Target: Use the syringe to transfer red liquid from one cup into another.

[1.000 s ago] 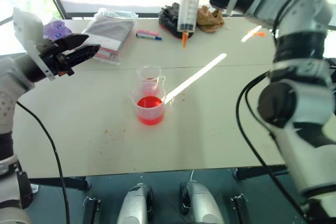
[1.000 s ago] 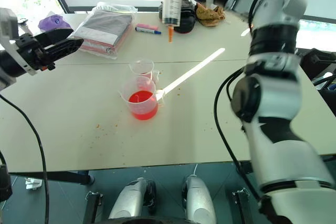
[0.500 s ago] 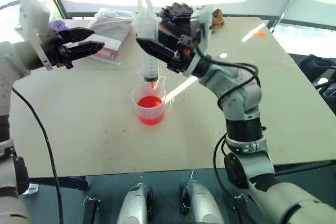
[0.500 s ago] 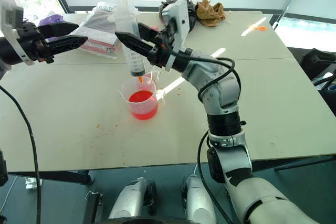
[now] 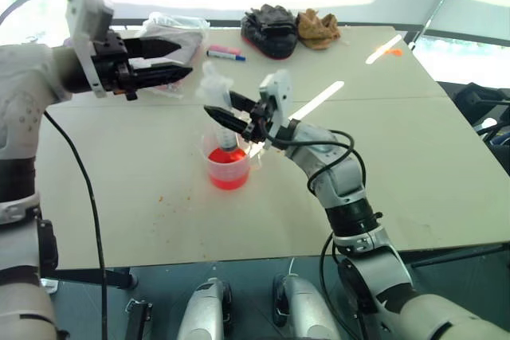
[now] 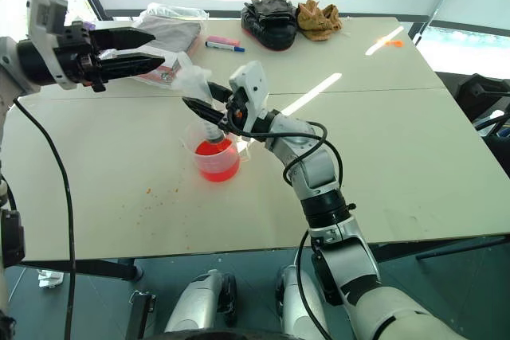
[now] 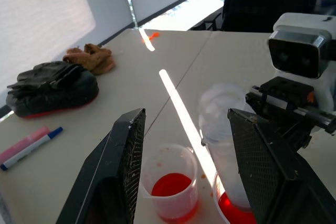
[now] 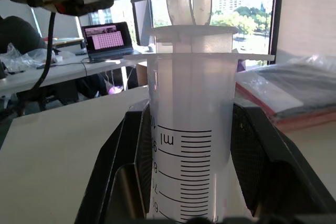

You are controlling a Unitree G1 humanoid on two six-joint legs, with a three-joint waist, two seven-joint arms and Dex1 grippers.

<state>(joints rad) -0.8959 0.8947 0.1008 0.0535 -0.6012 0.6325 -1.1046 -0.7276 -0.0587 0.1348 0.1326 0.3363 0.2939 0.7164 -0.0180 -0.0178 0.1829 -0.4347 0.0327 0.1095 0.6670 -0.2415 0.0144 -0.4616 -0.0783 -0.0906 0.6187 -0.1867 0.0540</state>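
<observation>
Syringe (image 5: 221,114) now stands upright in your right gripper (image 5: 224,115), fingers clamped on its barrel, lower end down inside the larger beaker (image 5: 229,166) and into the red liquid (image 5: 229,176); the tip itself is hidden there. A second ago you had it high over the far side of the table, half a second ago the orange tip was just above the beaker rim, so it has come down and toward the near-left since. Smaller beaker (image 7: 170,189) sits touching or just beside the larger one on its far side, with a little red in the bottom; neither cup has moved. Your left gripper (image 5: 163,61) hovers above the table, left of the cups and well apart from them, fingers spread open with nothing between them; it has drifted right toward the syringe compared with earlier. Marker pen (image 5: 225,55), dark glove (image 5: 269,20), brown cloth (image 5: 318,26) and bagged packet (image 6: 169,28) lie unchanged along the far edge of the table (image 5: 398,157).
</observation>
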